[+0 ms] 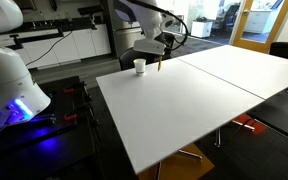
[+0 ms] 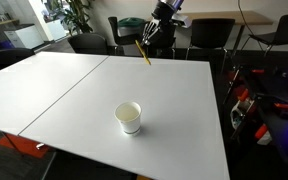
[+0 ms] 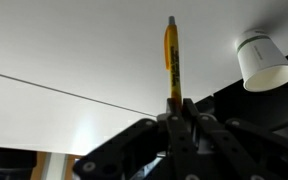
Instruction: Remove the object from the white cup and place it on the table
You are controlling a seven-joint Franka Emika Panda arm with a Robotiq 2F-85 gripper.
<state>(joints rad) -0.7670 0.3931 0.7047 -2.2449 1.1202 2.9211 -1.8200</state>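
A slim yellowish-tan stick, shaped like a pencil (image 3: 170, 55), is clear of the small plain white cylindrical cup (image 3: 263, 60) and is held by the dark Robotiq gripper (image 3: 172, 103). The two fingers are pressed onto its upper end from both sides. In the wrist view the stick runs straight away from the fingers towards the large white flat tabletop (image 3: 64, 45), and the cup stands to one side of it, near but not touching.

In an exterior view the gripper (image 1: 160, 57) hangs from the white Panda arm (image 1: 134, 15) over the far part of the table (image 1: 184, 115). The stick (image 1: 160, 67) points downward just beside the cup (image 1: 140, 66), which stands upright close to the table's far edge. The lower tip of the stick is clear of the surface.

In an exterior view from across the table the cup (image 2: 129, 117) stands upright in the foreground with its mouth open to the camera. The gripper (image 2: 149, 42) is well behind it near the table's far edge (image 2: 174, 63), and the stick (image 2: 144, 53) slants a little in its hold.

A thin seam (image 2: 64, 97) joins this top (image 2: 174, 95) to a second white tabletop (image 2: 34, 80). The same seam (image 3: 64, 90) shows as a dark line in the wrist view. Black chairs (image 2: 209, 35) stand behind the table, and a leafy green plant (image 2: 79, 15) rises at the back
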